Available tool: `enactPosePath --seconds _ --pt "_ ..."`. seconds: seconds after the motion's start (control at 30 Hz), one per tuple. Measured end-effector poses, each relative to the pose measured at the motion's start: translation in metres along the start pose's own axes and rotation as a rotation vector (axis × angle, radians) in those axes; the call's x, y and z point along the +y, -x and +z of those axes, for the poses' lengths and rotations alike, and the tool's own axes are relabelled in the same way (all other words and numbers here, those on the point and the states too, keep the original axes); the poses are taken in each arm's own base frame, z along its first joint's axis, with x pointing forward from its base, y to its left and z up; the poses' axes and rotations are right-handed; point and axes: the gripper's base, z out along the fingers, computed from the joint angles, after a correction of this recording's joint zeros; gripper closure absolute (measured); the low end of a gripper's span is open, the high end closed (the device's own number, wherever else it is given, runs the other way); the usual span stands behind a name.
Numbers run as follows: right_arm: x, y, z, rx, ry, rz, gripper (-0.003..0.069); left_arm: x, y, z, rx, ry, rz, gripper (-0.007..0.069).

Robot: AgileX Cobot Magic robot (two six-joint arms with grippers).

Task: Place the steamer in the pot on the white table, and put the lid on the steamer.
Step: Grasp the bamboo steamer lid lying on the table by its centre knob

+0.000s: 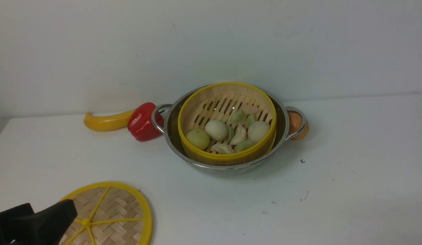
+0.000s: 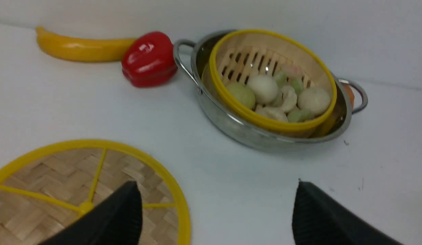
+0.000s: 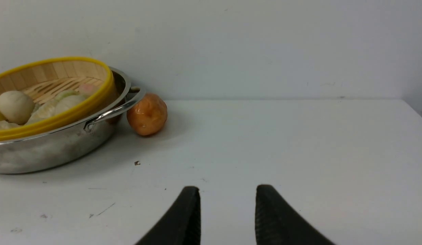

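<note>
Lid (image 1: 112, 211) flat on the white table (image 1: 350, 170) at 8 o'clock from the pot (image 1: 228, 169), partly under the wide-spread left gripper (image 2: 214, 190), probably for a rim grab, steamer (image 1: 231, 157) already in the pot, right gripper (image 3: 228, 194) parted too, empty.

**L gripper (image 2: 215, 183) wide open, R gripper (image 3: 228, 187) part open**

L gripper: two black fingers (image 2: 119, 214) point fwd, jaws spread wide, nothing between them. In the front view only its dark front end shows, low in the bottom-left corner, angled fwd and twd the right. R gripper: two black ribbed fingers (image 3: 275, 217) point fwd, tips level w/ a narrow gap between, gripping nothing. R arm shows only in its own wrist view.
</note>
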Motion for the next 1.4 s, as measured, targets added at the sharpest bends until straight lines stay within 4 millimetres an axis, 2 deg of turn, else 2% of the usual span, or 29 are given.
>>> enactPosePath --seconds 0.13,0.53,0.6,0.7,0.83,1.07,1.2,1.4 --pt "0.000 0.000 0.000 0.000 0.000 0.000 0.0414 -0.003 0.010 0.007 0.084 -0.010 0.000 0.0079" --pt "0.000 0.000 0.000 0.001 0.000 0.000 0.0414 0.002 0.008 0.012 0.139 0.027 0.045 0.0079" --pt "0.000 0.000 0.000 0.001 0.000 0.000 0.0414 0.006 0.006 0.015 0.189 0.058 0.084 0.0079" --pt "0.000 0.000 0.000 0.001 0.000 0.000 0.0414 0.015 -0.003 0.022 0.353 0.118 0.133 0.0079" --pt "0.000 0.000 0.000 0.001 0.000 0.000 0.0414 0.023 -0.007 0.033 0.527 0.157 0.116 0.0079" --pt "0.000 0.000 0.000 0.001 0.000 0.000 0.0414 0.031 0.003 0.057 0.634 0.187 0.110 0.0086" --pt "0.000 0.000 0.000 0.001 0.000 0.000 0.0414 0.037 0.013 0.068 0.659 0.219 0.147 0.0139" --pt "0.000 0.000 0.000 0.001 0.000 0.000 0.0414 0.045 0.023 0.094 0.728 0.225 0.180 0.0280"
